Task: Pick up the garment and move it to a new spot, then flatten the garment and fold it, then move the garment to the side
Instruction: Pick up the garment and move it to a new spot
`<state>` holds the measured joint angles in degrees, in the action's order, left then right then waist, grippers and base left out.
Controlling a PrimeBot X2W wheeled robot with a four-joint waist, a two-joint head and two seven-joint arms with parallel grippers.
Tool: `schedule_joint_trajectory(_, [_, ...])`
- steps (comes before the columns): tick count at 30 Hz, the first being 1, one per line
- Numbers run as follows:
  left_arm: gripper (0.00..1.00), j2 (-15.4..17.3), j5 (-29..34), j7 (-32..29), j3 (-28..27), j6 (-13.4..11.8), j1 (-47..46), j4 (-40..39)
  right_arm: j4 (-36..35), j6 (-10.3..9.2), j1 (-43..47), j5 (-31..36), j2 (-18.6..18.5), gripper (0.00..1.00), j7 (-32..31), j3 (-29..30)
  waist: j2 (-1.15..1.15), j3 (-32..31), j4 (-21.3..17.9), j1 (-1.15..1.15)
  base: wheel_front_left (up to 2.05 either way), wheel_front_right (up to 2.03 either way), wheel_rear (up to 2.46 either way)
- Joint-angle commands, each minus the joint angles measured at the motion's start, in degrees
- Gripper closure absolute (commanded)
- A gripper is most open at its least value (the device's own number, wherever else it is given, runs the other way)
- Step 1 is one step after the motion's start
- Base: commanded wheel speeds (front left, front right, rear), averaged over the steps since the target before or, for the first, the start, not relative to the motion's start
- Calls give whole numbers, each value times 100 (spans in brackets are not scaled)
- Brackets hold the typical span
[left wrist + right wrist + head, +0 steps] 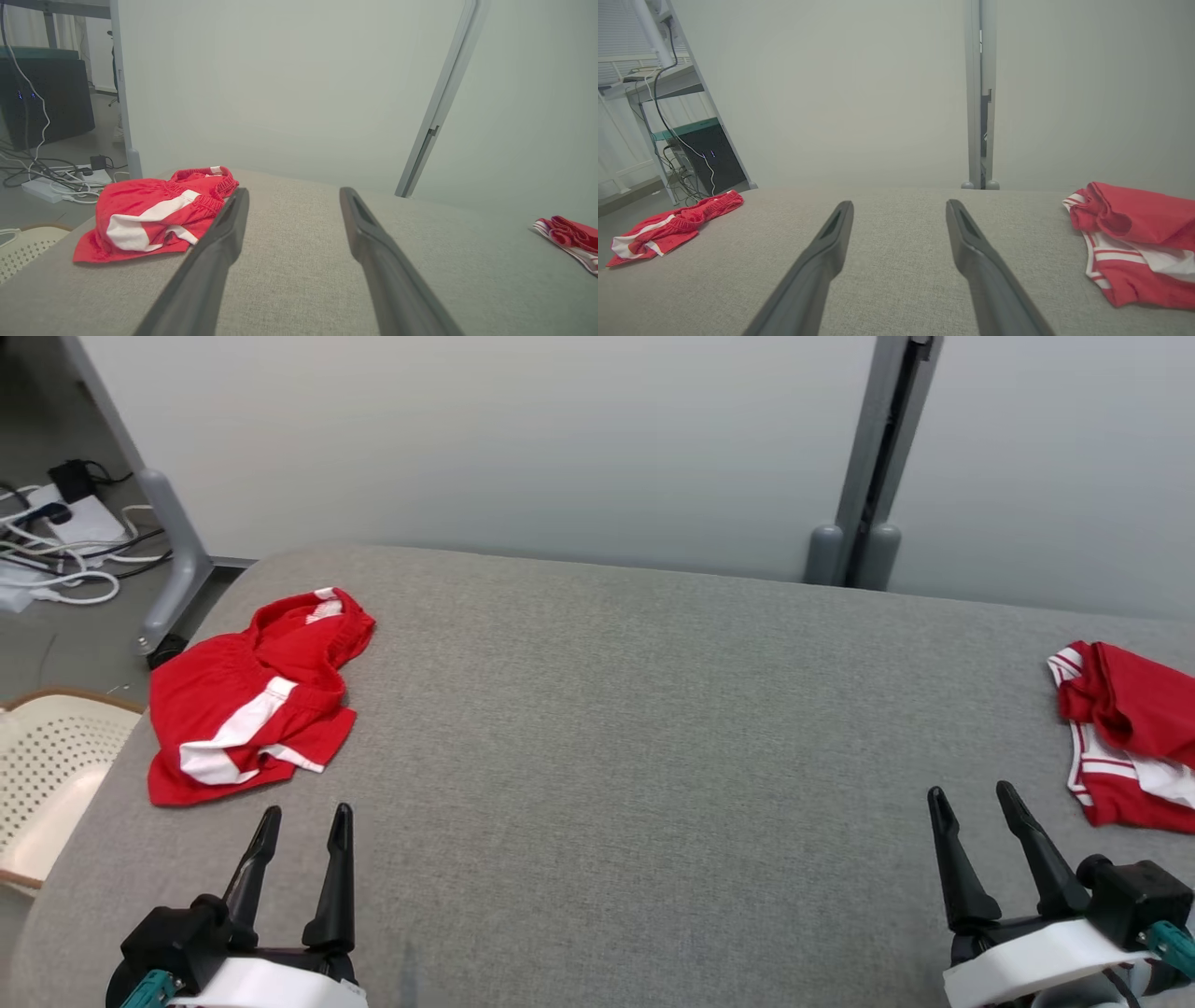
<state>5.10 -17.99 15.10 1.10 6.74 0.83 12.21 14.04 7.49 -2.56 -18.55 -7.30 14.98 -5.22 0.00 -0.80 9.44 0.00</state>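
Grey tabletop (607,728), crumpled red garment (252,700) left.

We see a worktop (597,728) covered in grey woven cloth, its far left corner rounded. Two things lie on it, well apart. Near its left edge lies the left garment (247,700), red with a broad white stripe and a gathered waistband at the far end, crumpled in a loose heap. At the right edge lies the right garment (1130,737), red with thin white stripes, folded up, partly cut off by the head view's edge.
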Motion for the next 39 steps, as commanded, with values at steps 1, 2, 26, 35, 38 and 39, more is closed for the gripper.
schedule_joint_trajectory(1, [0, 52, -20, 7, -1, -17, -30, 37, 48, 3, 59, -39, -44, 0, 24, -29, 0, -55, 256, 0, 0, 0, 0])
schedule_joint_trajectory(2, [0, 54, -24, 7, 10, -18, -35, 51, 57, 3, 44, -56, -56, 0, 24, -45, 0, -59, 327, 0, 0, 0, 0])
schedule_joint_trajectory(26, [0, 215, -119, -21, 66, -74, -58, 105, 308, 3, -141, -275, -85, 0, 23, -460, 0, -51, 1464, 0, 0, 0, 0])
schedule_joint_trajectory(35, [0, 417, -111, -206, 19, -120, -304, -46, 363, 3, -266, -290, -103, 0, 23, -572, 0, 112, 1297, 0, 0, 0, 0])
schedule_joint_trajectory(38, [0, 584, -150, -422, -21, -105, -518, -83, 384, 3, -316, -290, -77, 0, 23, -607, 0, 200, 1141, 0, 0, 0, 0])
schedule_joint_trajectory(39, [0, 660, -174, -523, -39, -94, -601, -90, 385, 3, -335, -283, -68, 0, 23, -627, 0, 238, 1077, 0, 0, 0, 0])
